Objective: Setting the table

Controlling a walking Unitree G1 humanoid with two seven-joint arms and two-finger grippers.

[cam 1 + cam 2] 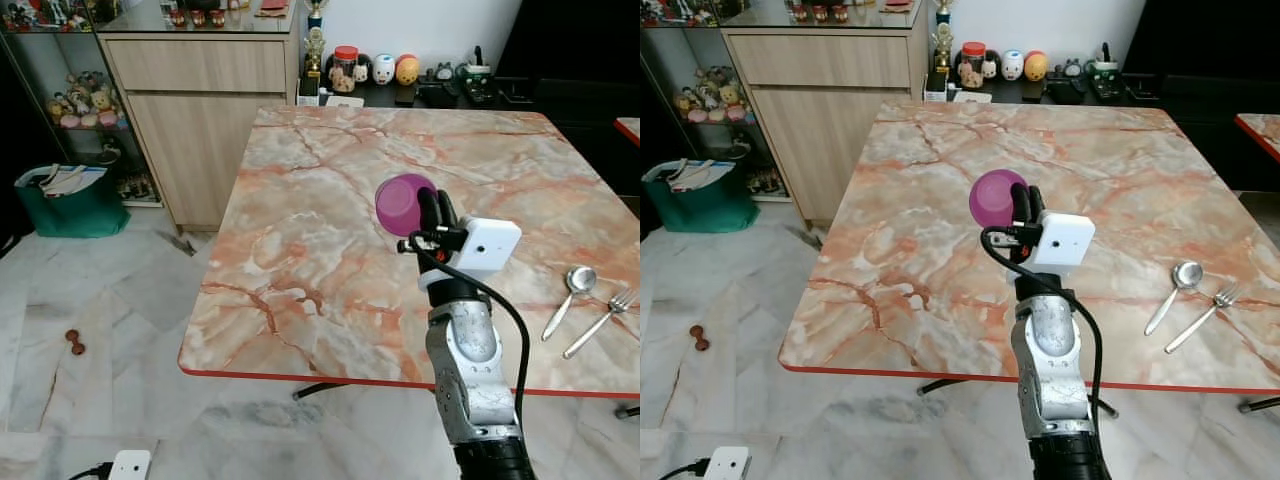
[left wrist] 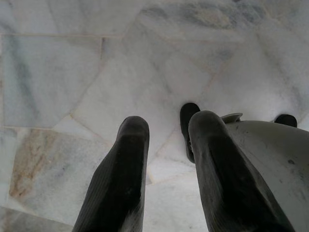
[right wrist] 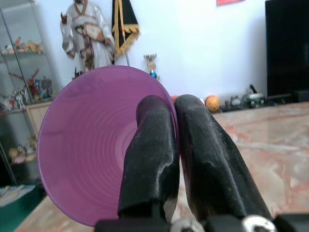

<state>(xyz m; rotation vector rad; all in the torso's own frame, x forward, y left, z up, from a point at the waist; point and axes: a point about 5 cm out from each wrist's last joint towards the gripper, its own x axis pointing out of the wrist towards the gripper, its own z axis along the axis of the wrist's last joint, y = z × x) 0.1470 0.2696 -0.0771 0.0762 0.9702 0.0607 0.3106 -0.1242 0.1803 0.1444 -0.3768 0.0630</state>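
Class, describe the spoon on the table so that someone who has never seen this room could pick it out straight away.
Start at the big marble-patterned table with the red edge. Along its near right side two pieces of silver cutlery lie side by side, well to the right of the right gripper, which is pinching a purple bowl. The spoon is the left piece, with a round bowl end; the fork beside it has prongs.

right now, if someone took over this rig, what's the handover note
Right gripper: shut on the rim of the purple bowl, held tilted above the marble table, not set down.
Left gripper: open, idle, pointing at the marble floor.
On the table: spoon and fork lie side by side near the robot's right edge.
Done: cutlery laid out.
Left: place the bowl on the table, probably by the cutlery, then release.
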